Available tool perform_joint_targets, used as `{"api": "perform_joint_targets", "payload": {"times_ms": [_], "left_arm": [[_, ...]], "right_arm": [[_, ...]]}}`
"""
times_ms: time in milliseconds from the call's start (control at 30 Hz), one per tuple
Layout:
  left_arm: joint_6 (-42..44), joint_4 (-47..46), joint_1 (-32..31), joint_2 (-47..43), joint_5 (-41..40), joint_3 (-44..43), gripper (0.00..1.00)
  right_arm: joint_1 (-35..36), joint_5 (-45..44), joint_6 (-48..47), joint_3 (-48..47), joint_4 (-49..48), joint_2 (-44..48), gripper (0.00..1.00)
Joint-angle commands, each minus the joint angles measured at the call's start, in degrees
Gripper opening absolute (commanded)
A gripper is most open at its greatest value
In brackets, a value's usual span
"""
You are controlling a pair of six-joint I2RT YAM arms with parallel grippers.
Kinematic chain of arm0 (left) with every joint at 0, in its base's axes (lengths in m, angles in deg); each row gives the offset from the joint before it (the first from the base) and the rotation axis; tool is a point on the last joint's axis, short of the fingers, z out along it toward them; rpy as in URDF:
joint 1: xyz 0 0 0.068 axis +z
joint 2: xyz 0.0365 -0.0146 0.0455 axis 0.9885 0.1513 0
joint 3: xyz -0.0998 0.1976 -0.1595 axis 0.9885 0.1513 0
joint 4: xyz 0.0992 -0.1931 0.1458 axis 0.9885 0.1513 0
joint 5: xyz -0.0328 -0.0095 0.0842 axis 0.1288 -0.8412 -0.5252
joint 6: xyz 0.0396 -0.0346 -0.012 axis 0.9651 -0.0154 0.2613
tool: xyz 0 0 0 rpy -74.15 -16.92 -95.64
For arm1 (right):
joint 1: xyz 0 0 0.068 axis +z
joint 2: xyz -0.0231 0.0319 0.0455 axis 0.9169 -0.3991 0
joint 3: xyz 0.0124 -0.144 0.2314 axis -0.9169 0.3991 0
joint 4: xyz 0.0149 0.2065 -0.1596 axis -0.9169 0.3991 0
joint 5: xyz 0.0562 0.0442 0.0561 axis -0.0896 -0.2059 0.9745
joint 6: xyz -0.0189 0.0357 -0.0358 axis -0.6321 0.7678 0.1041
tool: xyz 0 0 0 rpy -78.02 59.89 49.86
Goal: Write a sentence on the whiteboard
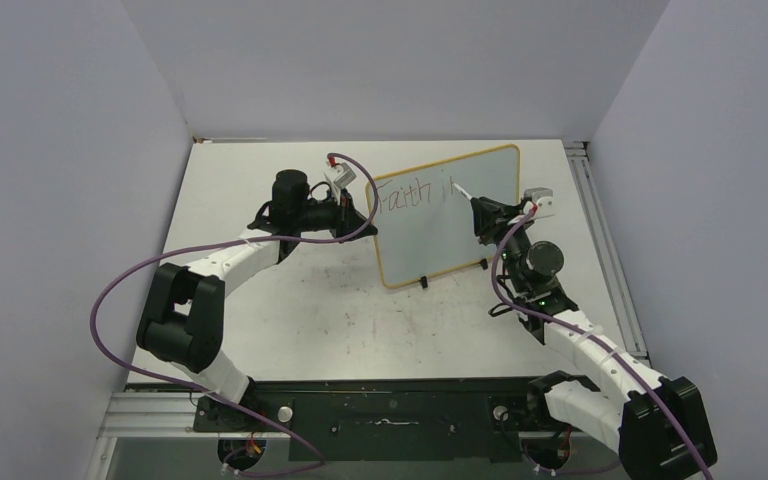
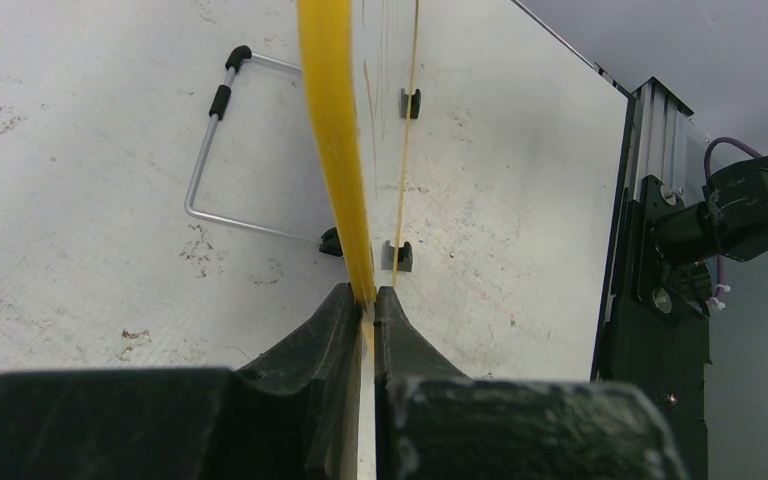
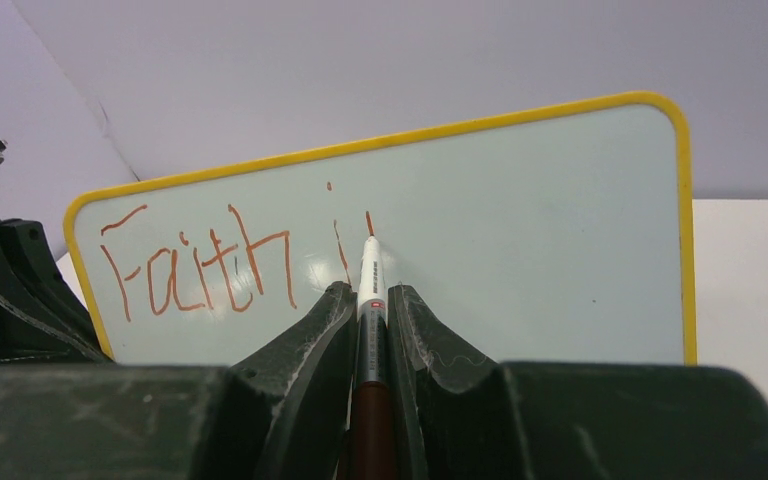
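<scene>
The whiteboard (image 1: pixel 440 240) stands upright on the worktop (image 1: pixel 290 310), its left frame edge clamped in the left jaws. The right jaws are clamped on a marker (image 3: pixel 370 275) whose tip touches the board just right of the sentence (image 3: pixel 205 272), so far "Faith i". The next stroke likely wants light, even pressure, with the left grip steadying the board against tipping.

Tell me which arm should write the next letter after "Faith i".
Right. The right gripper is shut on the marker, tip at the whiteboard just past "Faith i". The left gripper is clamped on the board's edge, steadying it.
</scene>
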Motion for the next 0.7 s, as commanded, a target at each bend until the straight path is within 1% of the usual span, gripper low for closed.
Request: {"api": "perform_joint_targets", "payload": {"times_ms": [0,500,667], "left_arm": [[0.24,-0.38,0.03,-0.09,1.40,-2.16,0.00],[0.24,-0.38,0.03,0.13,1.42,-2.28,0.00],[0.24,-0.38,0.03,0.19,1.40,-2.21,0.00]], "right_arm": [[-0.39,-0.53,-0.32,-3.37,-4.77,-1.47,0.05],[-0.38,-1.47,-1.23,-4.00,-7.16,-4.23,0.05],[-0.43,-5.12,-2.07,-3.87,-6.35,-3.81,0.05]]}}
